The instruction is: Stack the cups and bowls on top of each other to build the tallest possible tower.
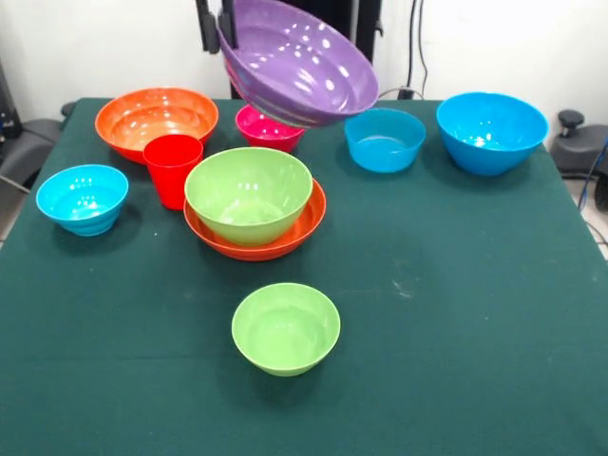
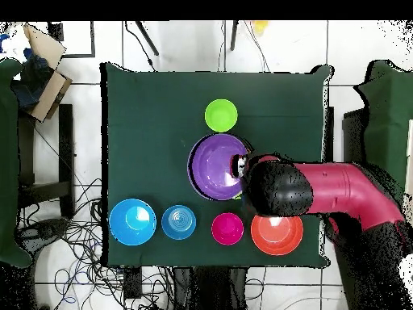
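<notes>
My gripper (image 1: 218,28) is shut on the left rim of the wide purple bowl (image 1: 299,62) and holds it tilted in the air above the middle of the table. Below it stands the tower: a green bowl (image 1: 249,193) nested in a wide orange bowl (image 1: 261,242). The red cup (image 1: 172,167) stands just left of the tower. In the overhead view the purple bowl (image 2: 216,165) covers the tower, and the gripper shows at the bowl's right rim.
On the green table (image 1: 456,313) stand a second orange bowl (image 1: 157,118) at the back left, a magenta bowl (image 1: 269,129), blue bowls at the left (image 1: 83,198), back middle (image 1: 385,140) and back right (image 1: 491,131), and a green bowl (image 1: 285,328) in front.
</notes>
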`<state>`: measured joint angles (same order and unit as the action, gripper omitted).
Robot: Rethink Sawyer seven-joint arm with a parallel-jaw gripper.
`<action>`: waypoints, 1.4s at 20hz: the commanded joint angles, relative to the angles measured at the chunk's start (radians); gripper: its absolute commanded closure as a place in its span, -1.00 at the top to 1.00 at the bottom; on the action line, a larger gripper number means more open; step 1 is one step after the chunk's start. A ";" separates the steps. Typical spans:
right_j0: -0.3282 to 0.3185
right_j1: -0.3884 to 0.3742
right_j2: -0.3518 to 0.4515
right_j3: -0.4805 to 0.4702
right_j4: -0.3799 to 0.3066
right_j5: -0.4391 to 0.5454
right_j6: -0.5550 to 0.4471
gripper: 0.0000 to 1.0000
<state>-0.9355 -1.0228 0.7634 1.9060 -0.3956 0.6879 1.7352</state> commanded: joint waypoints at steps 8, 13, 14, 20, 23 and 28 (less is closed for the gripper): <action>0.096 0.045 0.115 -0.190 -0.080 0.100 -0.223 1.00; 0.156 0.042 0.088 -0.173 -0.109 0.067 -0.142 1.00; 0.163 0.040 0.082 -0.169 -0.113 0.061 -0.132 1.00; 0.233 0.007 0.027 -0.141 -0.144 0.027 -0.017 1.00; 0.286 0.016 -0.020 -0.118 -0.179 -0.029 0.068 1.00; 0.416 0.111 -0.161 -0.137 -0.299 -0.192 0.216 1.00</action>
<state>-0.6357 -1.0155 0.7557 1.7365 -0.5248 0.6522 1.7475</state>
